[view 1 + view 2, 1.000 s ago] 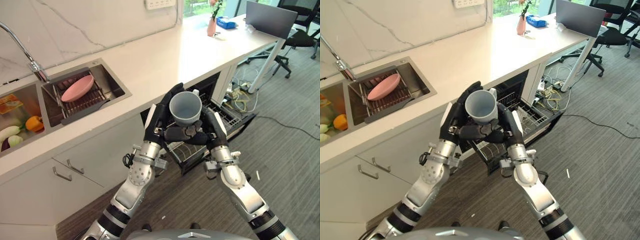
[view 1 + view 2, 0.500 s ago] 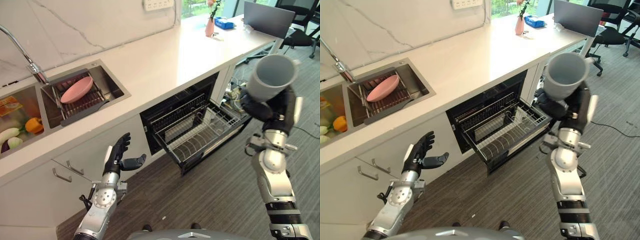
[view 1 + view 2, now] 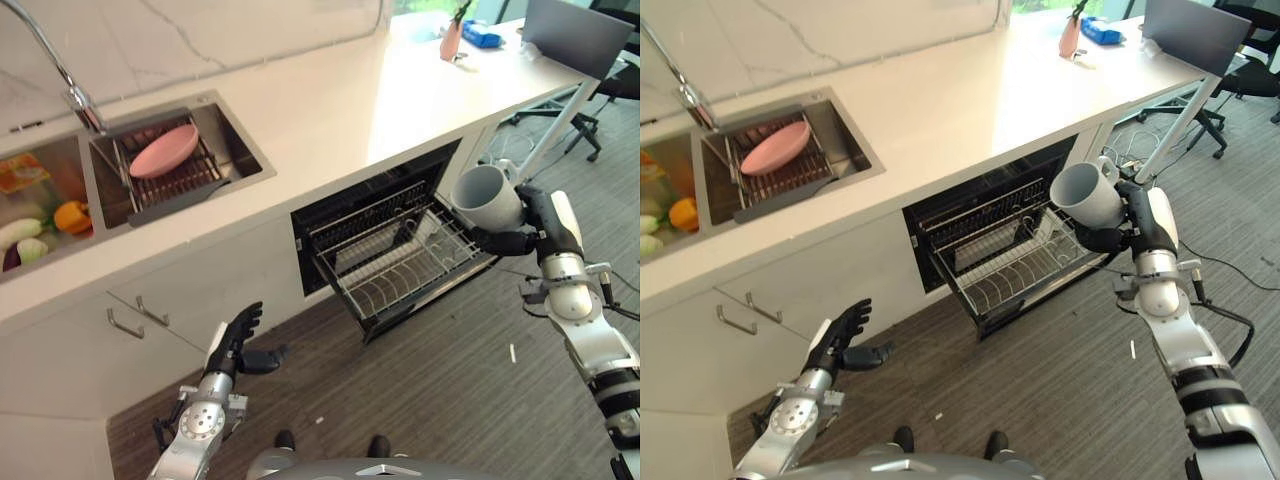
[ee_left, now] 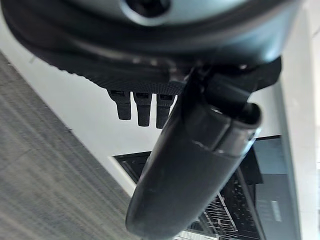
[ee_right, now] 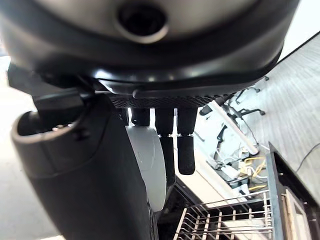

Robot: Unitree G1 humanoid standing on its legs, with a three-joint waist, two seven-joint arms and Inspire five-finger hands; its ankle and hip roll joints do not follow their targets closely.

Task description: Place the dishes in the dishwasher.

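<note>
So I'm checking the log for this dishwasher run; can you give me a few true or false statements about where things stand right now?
1. The right hand holds the grey mug. True.
2. The mug already sits in the dishwasher rack. False: it is held above the rack's right end, tilted on its side.
3. The pink bowl lies in the sink. True, on a drainer there.
4. The left hand grips the pink bowl. False: it hangs low before the cabinets, fingers straight, holding nothing.
5. The rack is pulled out. True.
</note>
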